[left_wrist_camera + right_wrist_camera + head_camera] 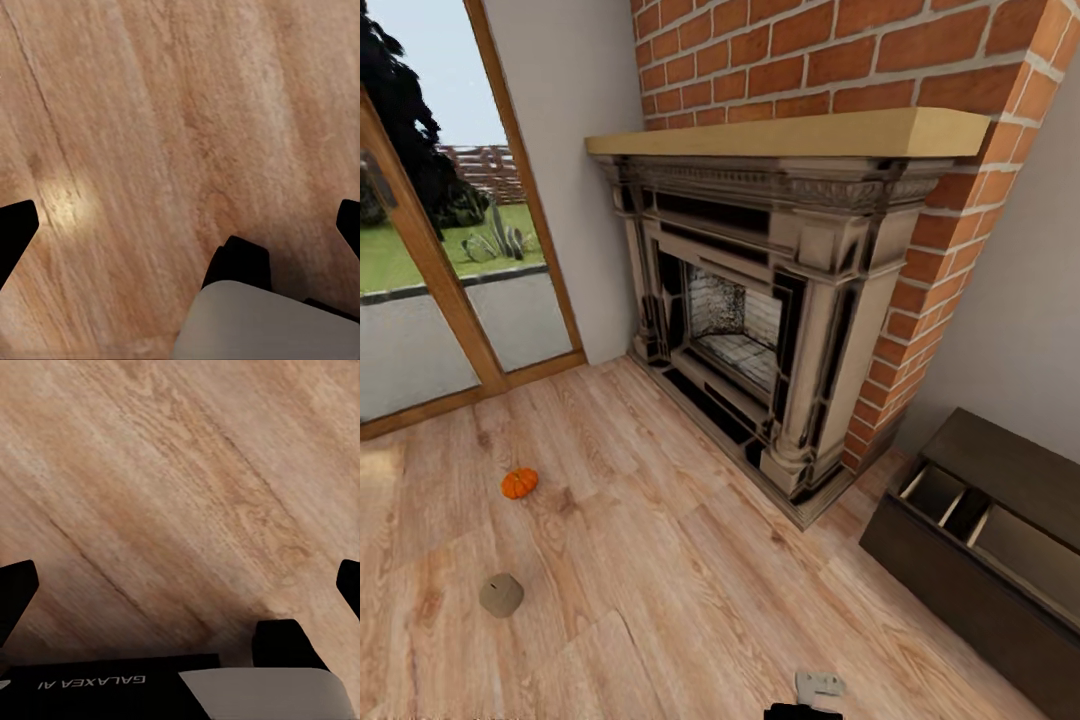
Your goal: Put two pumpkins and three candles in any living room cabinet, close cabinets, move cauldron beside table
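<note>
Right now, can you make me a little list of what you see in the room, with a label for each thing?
pumpkin: on the wooden floor, left side, near the glass door
candle: on the floor, nearer the robot than the pumpkin, apart from it
cabinet: at right by the wall, drawer pulled open, compartments look empty
fireplace: brick, in the middle
left gripper: jaws open, empty, over floor
right gripper: jaws open, empty, over floor

Brick fireplace point(760, 320) with wooden mantel point(790, 133), glass patio door point(430, 250), wood-plank floor point(660, 580).
</note>
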`<state>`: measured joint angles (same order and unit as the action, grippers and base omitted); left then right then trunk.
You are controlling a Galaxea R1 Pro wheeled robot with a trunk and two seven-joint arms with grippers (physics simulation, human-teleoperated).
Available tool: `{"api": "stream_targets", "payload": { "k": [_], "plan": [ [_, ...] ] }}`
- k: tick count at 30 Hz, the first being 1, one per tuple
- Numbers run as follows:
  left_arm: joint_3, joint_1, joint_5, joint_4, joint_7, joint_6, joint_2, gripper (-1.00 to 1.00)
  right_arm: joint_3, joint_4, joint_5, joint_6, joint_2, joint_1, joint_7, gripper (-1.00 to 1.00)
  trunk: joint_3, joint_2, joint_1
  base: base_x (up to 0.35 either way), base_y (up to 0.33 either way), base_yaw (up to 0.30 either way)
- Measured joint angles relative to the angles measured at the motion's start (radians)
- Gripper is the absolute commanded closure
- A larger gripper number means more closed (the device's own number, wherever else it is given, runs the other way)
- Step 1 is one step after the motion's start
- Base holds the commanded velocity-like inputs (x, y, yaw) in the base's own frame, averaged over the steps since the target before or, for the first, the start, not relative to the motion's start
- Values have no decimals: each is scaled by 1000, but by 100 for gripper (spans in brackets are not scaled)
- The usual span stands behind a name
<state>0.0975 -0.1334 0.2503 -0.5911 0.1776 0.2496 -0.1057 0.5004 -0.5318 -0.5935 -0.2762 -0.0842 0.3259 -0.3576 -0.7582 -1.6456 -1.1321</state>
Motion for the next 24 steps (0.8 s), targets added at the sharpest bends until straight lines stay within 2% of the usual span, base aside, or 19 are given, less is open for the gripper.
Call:
{"api": "stream_targets", "payload": {
  "k": [4, 11, 24],
  "plan": [
    [0, 0, 1, 1, -1, -10, 0, -100, 32, 0, 1, 0, -20, 0, -9, -100, -4, 0, 0, 272, -108, 226],
    [0, 0, 2, 1, -1, -19, 0, -100, 83, 0, 0, 2, -24, 0, -12, -100, -11, 0, 0, 340, 85, 228],
    [0, 0, 1, 1, -1, -20, 2, -100, 93, 0, 0, 2, -24, 0, -13, -100, -25, 0, 0, 315, 201, 227]
  ]
}}
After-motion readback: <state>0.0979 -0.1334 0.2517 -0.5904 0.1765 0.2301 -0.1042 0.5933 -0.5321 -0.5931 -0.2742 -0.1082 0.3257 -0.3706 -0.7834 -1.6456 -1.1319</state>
